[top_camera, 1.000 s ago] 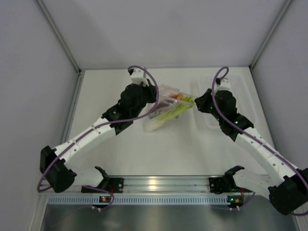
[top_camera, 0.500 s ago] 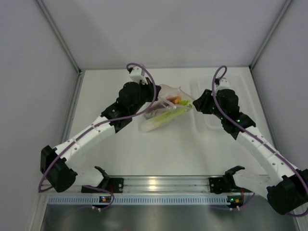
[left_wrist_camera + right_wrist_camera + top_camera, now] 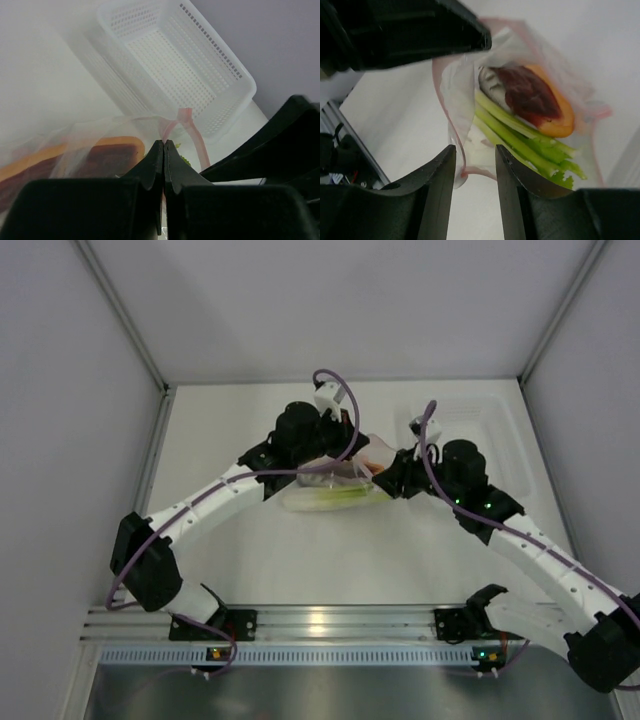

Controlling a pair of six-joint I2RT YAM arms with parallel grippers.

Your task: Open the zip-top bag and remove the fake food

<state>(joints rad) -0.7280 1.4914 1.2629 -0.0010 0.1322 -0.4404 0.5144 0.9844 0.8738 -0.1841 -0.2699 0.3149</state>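
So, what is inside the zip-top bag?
Inside the zip-top bag: an orange and dark red slice, green stalks, and a silver-grey fish mostly hidden by the slice. Anything beneath them is covered.

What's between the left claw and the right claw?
Only the zip-top bag, mouth open, fake food inside; the left claw pinches its rim, the right claw faces it. Clearest in the top view.

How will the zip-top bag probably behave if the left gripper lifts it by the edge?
Probably floppy: the zip-top bag is thin, crinkled film that folds where the left gripper pinches it. It is likely to sag and swing, because the fake food lies bunched inside. Its glossy film may slip from that pinch.
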